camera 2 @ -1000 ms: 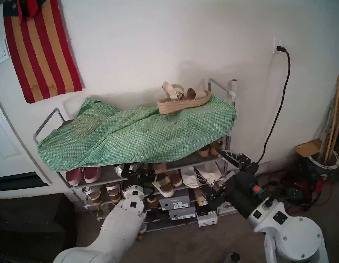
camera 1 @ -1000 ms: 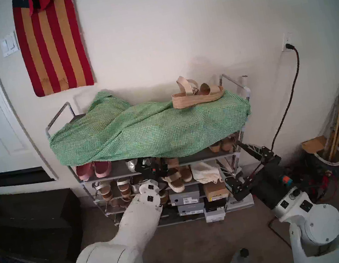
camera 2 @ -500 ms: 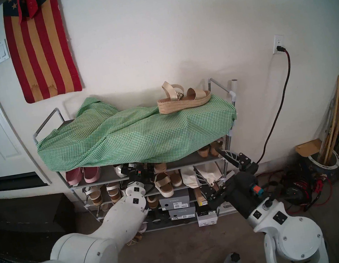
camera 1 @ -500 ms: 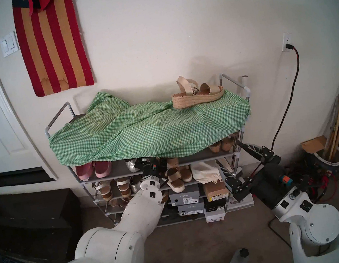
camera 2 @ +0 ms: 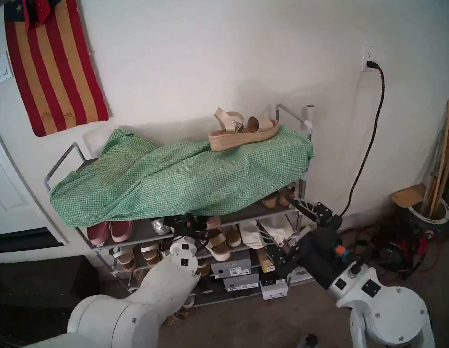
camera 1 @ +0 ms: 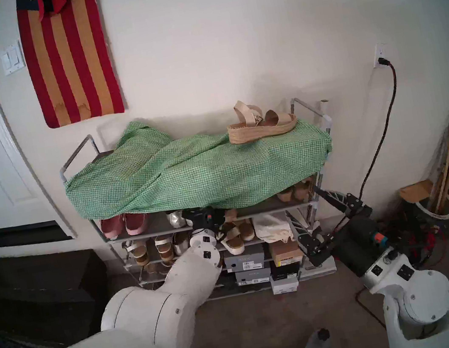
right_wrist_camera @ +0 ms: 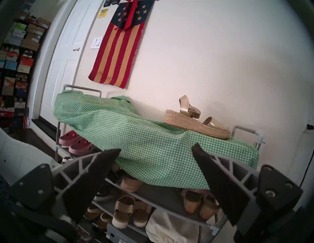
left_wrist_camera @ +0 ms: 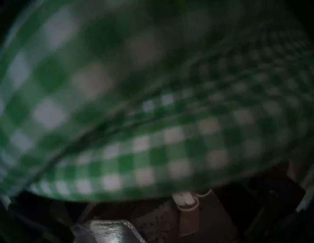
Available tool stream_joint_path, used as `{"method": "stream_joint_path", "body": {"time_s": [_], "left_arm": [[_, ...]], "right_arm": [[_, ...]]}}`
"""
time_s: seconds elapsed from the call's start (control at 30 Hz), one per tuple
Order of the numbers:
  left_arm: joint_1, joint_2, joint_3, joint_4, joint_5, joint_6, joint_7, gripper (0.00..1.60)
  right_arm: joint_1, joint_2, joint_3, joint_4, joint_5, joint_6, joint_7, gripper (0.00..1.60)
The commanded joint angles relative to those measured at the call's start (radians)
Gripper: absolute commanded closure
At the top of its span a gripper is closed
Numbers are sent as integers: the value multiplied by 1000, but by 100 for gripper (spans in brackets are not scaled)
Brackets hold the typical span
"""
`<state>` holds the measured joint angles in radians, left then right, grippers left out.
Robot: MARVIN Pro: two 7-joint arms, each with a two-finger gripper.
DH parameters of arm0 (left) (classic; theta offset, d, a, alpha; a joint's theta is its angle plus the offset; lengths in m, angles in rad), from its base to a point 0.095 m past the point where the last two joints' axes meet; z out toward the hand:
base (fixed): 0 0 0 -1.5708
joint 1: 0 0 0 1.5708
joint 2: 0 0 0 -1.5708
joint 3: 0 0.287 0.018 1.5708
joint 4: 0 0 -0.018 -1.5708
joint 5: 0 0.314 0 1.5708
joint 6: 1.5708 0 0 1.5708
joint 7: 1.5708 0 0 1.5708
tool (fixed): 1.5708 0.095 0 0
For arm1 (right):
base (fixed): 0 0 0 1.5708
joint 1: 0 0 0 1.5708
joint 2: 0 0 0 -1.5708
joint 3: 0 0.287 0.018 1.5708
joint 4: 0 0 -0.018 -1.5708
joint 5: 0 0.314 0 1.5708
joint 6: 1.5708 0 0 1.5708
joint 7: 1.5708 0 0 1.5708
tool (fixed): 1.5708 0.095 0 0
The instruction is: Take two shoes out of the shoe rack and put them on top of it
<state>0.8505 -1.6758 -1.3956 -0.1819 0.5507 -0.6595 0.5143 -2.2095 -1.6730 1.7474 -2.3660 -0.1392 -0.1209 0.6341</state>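
While the right gripper (right_wrist_camera: 156,148) is kept parked nearest the robot, its black fingers spread and empty, the left gripper (camera 1: 204,217) has been carried a little up and rightward over the last second and is now tucked under the hanging edge of the green-and-white gingham cloth (camera 1: 187,175). Its fingers are hidden there but read as spread, nothing grasped. Just beyond, the second jute-soled platform sandal (right_wrist_camera: 130,185) is waiting on the upper shelf of the grey tube-framed shoe rack (camera 1: 76,155); a grasp is judged imminent. Farthest back, its cream-strapped mate (camera 1: 263,128) is already set on top.

A green checked cloth (camera 1: 199,170) drapes the top shelf — front edge overhung. Pink clogs (camera 1: 124,225) sit below, left end; shoeboxes (camera 1: 246,261) lower.
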Motion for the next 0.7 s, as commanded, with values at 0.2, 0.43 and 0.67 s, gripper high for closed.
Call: {"method": "stream_joint_path", "body": {"time_s": [0.2, 0.43, 0.67], "left_arm": [[-12, -17, 38, 54, 38, 2, -17, 160], [10, -13, 47, 44, 51, -62, -4, 160], [50, -22, 79, 14, 81, -171, 11, 160]], "right_arm": [[2, 1, -4, -1, -2, 0, 2, 0], [3, 2, -4, -1, -2, 1, 2, 0], [3, 2, -4, -1, -2, 1, 2, 0]]}}
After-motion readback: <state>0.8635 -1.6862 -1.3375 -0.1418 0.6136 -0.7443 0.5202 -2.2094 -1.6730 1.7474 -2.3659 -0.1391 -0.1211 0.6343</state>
